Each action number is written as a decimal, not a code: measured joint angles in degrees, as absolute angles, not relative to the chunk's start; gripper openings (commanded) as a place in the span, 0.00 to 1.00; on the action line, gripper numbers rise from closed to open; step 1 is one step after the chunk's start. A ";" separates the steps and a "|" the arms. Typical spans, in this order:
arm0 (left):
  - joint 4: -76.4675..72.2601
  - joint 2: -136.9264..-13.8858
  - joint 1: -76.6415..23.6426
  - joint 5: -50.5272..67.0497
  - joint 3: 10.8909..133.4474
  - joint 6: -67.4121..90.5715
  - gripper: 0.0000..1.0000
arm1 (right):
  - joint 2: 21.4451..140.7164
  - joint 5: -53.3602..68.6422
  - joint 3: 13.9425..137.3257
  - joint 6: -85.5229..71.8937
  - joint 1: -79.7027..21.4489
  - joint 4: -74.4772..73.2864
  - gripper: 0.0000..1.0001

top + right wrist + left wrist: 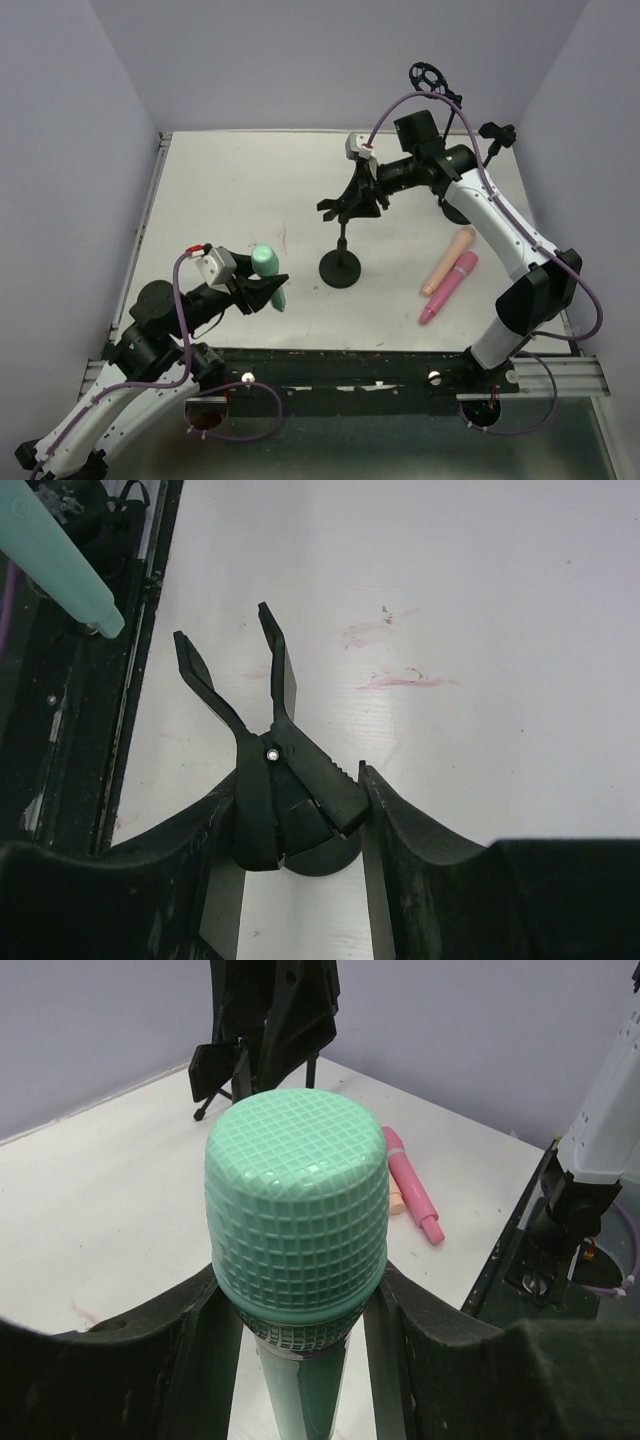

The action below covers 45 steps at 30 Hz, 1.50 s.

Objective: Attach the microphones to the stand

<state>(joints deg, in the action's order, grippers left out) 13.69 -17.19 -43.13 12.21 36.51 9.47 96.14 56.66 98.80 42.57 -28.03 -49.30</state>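
Now | step: getting the first microphone onto the stand (340,268) | left end effector (262,288): partly closed, gripping mint green microphone (295,1210) just below its head, raised over tabletop (230,190), near-left | right end effector (300,810): squeezing the clip (275,770), prongs spread | next: probably feed the handle between the prongs.

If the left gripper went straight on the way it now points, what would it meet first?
Probably the black microphone stand: the left gripper, shut on the mint green plastic microphone, points roughly toward it, with nothing visibly between. Depth is unclear, so it could pass just beside it.
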 measured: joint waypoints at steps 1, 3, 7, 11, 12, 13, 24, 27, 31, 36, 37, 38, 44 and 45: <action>13.61 -17.21 -43.13 12.21 36.51 9.54 0.00 | 95.61 56.25 97.91 40.95 -28.05 -48.29 0.38; 13.32 -17.21 -43.13 12.21 36.51 9.67 0.00 | 94.37 55.94 95.98 37.78 -28.03 -46.13 0.38; 12.86 -17.56 -43.13 12.21 36.53 9.78 0.00 | 91.26 54.28 91.39 31.77 -28.03 -40.93 0.39; 12.05 -19.05 -43.13 12.05 36.91 9.76 0.00 | 88.77 52.51 88.18 28.40 -28.05 -37.74 0.66; 11.77 -19.86 -43.13 11.99 37.30 9.63 0.00 | 88.55 52.25 87.96 28.05 -28.03 -37.54 0.74; 11.60 -20.86 -43.13 11.94 37.89 9.45 0.00 | 88.47 52.25 87.94 27.83 -28.03 -37.50 0.78; 6.94 -28.99 -43.13 12.23 42.33 8.16 0.00 | 89.36 55.27 93.89 39.00 -28.03 -46.70 0.86; 6.76 -28.93 -43.13 12.34 42.33 8.16 0.00 | 90.02 56.29 96.01 43.16 -28.03 -50.13 0.85; 6.52 -28.77 -43.13 12.43 42.33 8.14 0.00 | 90.80 56.69 96.71 46.50 -28.03 -53.21 0.84; 6.48 -28.75 -43.13 12.47 42.33 8.12 0.00 | 91.57 56.47 96.71 47.57 -28.03 -54.22 0.83; 6.50 -28.75 -43.13 12.47 42.33 8.14 0.00 | 91.57 56.42 96.71 47.64 -28.03 -54.22 0.82; 6.48 -28.75 -43.13 12.47 42.33 8.12 0.00 | 91.55 56.42 96.71 47.64 -28.03 -54.19 0.81; 6.48 -28.73 -43.13 12.49 42.33 8.12 0.00 | 91.55 56.45 96.68 47.57 -28.03 -54.15 0.64; 6.48 -28.73 -43.13 12.49 42.33 8.12 0.00 | 91.55 56.45 96.68 47.57 -28.03 -54.15 0.60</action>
